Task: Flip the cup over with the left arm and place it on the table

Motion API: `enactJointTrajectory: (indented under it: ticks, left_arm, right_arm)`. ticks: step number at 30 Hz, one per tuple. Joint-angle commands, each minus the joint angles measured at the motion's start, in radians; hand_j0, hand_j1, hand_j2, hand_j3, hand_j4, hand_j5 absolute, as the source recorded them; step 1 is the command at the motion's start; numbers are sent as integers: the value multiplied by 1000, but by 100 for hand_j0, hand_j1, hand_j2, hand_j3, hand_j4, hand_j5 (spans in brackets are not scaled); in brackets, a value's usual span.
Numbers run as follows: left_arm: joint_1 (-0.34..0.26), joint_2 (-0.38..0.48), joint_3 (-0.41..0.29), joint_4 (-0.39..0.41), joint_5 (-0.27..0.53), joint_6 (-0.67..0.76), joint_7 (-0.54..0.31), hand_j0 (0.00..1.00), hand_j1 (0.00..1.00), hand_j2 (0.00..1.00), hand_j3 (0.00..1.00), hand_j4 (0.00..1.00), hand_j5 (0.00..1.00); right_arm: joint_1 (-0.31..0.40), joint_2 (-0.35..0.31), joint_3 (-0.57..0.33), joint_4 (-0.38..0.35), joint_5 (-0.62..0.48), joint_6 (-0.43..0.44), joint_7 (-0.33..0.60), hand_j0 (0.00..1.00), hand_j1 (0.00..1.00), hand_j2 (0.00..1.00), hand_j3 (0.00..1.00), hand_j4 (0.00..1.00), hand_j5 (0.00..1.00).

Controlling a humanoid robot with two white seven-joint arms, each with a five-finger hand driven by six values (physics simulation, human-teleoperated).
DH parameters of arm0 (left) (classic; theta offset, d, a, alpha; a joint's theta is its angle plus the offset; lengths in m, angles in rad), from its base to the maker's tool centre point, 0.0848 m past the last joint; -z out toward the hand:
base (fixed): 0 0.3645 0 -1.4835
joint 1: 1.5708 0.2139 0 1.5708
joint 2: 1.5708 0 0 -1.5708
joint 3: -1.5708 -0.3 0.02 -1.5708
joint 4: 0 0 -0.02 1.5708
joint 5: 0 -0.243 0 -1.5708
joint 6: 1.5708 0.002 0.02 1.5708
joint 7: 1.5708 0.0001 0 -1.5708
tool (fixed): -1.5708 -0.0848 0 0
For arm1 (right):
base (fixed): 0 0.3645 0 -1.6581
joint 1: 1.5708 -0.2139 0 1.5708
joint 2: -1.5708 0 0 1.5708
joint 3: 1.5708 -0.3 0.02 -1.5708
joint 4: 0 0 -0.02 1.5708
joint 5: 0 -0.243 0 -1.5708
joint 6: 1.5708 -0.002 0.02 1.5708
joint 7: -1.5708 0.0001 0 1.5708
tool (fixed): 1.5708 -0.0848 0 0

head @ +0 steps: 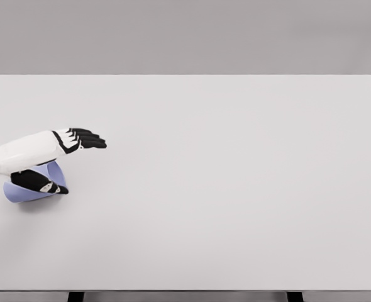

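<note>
The left hand point(69, 157) enters from the left edge above the white counter point(236, 189). Its four black fingers point(88, 139) extend straight and together, pointing right; the thumb point(41, 182) lies below them. The lavender cup point(31, 189) sits under the thumb, directly beneath the hand. The grip is wide, and whether it clamps the cup cannot be determined.

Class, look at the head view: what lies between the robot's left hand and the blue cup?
Nothing: in the head view the left hand is over the cup, its thumb on the cup's side.
</note>
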Motion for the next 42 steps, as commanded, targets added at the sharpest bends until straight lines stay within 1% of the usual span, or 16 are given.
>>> enactJointTrajectory:
  ticks: [1,7,10,11,12,14,15,18,19,20,21,22,26,34,38,42]
  left_arm:
    - [0,-17,-12,-15,5,4,-1,100,100,100,100,100,100]
    - [0,-35,2,-12,5,12,-43,100,100,100,100,100,100]
    - [-18,-71,7,-15,5,191,-48,100,100,100,100,100,100]
    - [-50,-71,11,-14,2,366,-48,100,100,100,100,100,100]
    - [-84,-57,13,-11,-3,506,-48,100,100,100,100,100,100]
    - [-132,9,-5,1,-12,630,-48,100,100,100,100,100,100]
    - [-123,78,-22,-8,-8,604,-23,100,100,100,100,100,100]
    - [-115,156,-123,-2,-5,571,301,100,100,100,100,100,100]
    - [-109,236,-151,-9,34,543,327,100,100,100,100,100,100]
    - [-107,254,-156,-11,98,528,327,100,100,100,100,100,100]
    - [-101,287,-160,-5,316,532,322,100,100,100,100,100,100]
    - [-94,296,-160,-6,408,537,318,100,100,100,100,100,100]
    - [0,282,-160,-17,414,537,272,100,100,100,100,100,100]
    - [44,265,-160,-15,413,529,279,100,100,100,100,100,100]
    - [45,209,-166,-3,319,540,279,100,100,100,100,100,100]
    - [54,189,-166,-2,305,569,279,100,100,100,100,100,100]
  right_arm:
    - [0,0,0,3,0,0,0,100,100,100,100,100,100]
    - [0,0,0,6,-2,0,0,100,100,100,100,100,100]
    - [0,0,0,6,0,0,0,100,100,100,100,100,100]
    - [0,0,0,4,0,0,0,100,100,100,100,100,100]
    - [0,0,0,4,0,0,0,100,100,100,100,100,100]
    - [0,0,0,4,0,0,0,100,100,100,100,100,100]
    - [0,0,0,4,0,0,0,100,100,100,100,100,100]
    - [0,0,0,4,0,0,0,100,100,100,100,100,100]
    - [0,0,0,4,-2,0,0,100,100,100,100,100,100]
    - [0,0,0,6,0,0,0,100,100,100,100,100,100]
    - [0,0,0,4,0,0,0,100,100,100,100,100,100]
    - [0,0,0,4,-2,0,0,100,100,100,100,100,100]
    - [0,0,0,6,-2,0,0,100,100,100,100,100,100]
    - [0,0,0,6,0,0,0,100,100,100,100,100,100]
    - [0,0,0,4,-2,0,0,100,100,100,100,100,100]
    - [0,0,0,6,0,0,0,100,100,100,100,100,100]
